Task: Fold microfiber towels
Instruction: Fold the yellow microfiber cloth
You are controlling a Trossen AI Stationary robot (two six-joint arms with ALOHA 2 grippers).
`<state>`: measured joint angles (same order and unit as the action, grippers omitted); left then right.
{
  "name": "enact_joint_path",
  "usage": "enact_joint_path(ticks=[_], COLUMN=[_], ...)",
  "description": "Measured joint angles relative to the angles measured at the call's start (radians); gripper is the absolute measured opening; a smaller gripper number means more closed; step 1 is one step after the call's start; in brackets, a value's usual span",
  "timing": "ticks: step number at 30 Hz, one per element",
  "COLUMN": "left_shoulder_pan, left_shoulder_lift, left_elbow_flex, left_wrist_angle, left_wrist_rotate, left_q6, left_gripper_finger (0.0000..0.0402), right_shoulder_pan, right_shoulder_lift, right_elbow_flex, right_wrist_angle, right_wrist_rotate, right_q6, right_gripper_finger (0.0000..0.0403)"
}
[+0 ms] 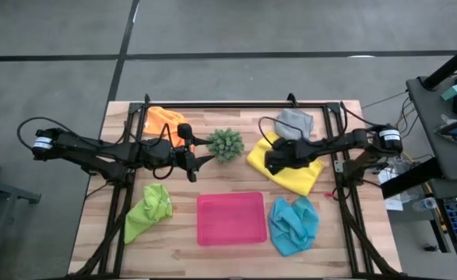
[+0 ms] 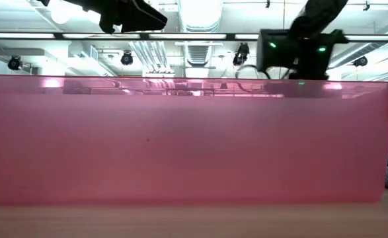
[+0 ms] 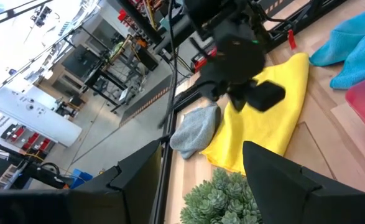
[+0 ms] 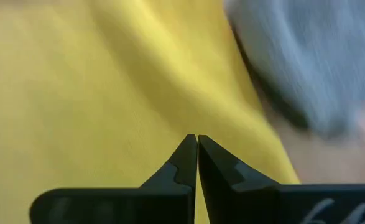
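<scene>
The yellow towel (image 1: 289, 169) lies spread at the table's right, and the grey towel (image 1: 294, 122) lies bunched just beyond its far edge. My right gripper (image 4: 196, 142) is shut and points steeply down over the yellow towel (image 4: 107, 81), with nothing between its fingertips. My left gripper (image 3: 201, 186) stands open in the air beside the small green plant (image 1: 226, 145), holding nothing. The orange towel (image 1: 164, 120) lies at the far left, the lime green one (image 1: 149, 211) at the near left, and the light blue one (image 1: 293, 225) at the near right.
The pink tray (image 1: 230, 218) sits at the near middle between the lime green and light blue towels; its wall (image 2: 180, 139) fills the low view. The plant stands between the two grippers. Black frame rails (image 1: 345, 179) run along the table's sides.
</scene>
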<state>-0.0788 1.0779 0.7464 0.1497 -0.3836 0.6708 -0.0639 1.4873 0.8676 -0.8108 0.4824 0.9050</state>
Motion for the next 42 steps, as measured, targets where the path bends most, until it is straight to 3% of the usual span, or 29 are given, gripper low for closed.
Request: enact_joint_path(ticks=[5,9,13,20,24,27,33,39,42], left_shoulder_pan=[0.0,0.0,0.0,-0.001,-0.014,-0.028,-0.04,-0.043,-0.043], left_shoulder_lift=[0.0,0.0,0.0,0.01,0.083,0.177,0.426,0.646,0.732], left_elbow_flex=[0.0,0.0,0.0,0.001,0.04,0.118,0.33,0.568,0.65], left_wrist_angle=[0.0,0.001,0.012,0.035,0.051,0.034,-0.058,-0.261,-0.272], left_wrist_rotate=[0.0,0.0,0.0,0.01,0.01,0.012,0.016,0.051,0.105], left_q6=[0.0,0.0,0.0,-0.028,-0.105,-0.162,-0.224,-0.274,-0.276], left_gripper_finger=[0.0212,0.0212,0.0212,0.0212,0.0212,0.0212,0.0212,0.0212,0.0212], right_shoulder_pan=[0.052,0.088,0.095,0.117,0.208,0.303,0.395,0.391,0.384], right_shoulder_lift=[0.001,0.002,-0.003,-0.099,-0.214,-0.304,-0.478,-0.616,-0.685], right_elbow_flex=[-0.022,-0.072,-0.082,0.005,-0.008,-0.042,-0.161,-0.356,-0.419], right_wrist_angle=[-0.263,-0.171,0.013,-0.059,-0.06,-0.023,0.234,0.701,0.874], right_wrist_rotate=[-0.104,-0.217,-0.225,-0.194,-0.157,-0.059,0.095,0.033,-0.019], right_q6=[0.253,0.356,0.23,0.079,0.022,0.014,-0.161,-0.521,-0.664], right_gripper_finger=[0.0009,0.0009,0.0009,0.0009,0.0009,0.0009,0.0009,0.0009,0.0009])
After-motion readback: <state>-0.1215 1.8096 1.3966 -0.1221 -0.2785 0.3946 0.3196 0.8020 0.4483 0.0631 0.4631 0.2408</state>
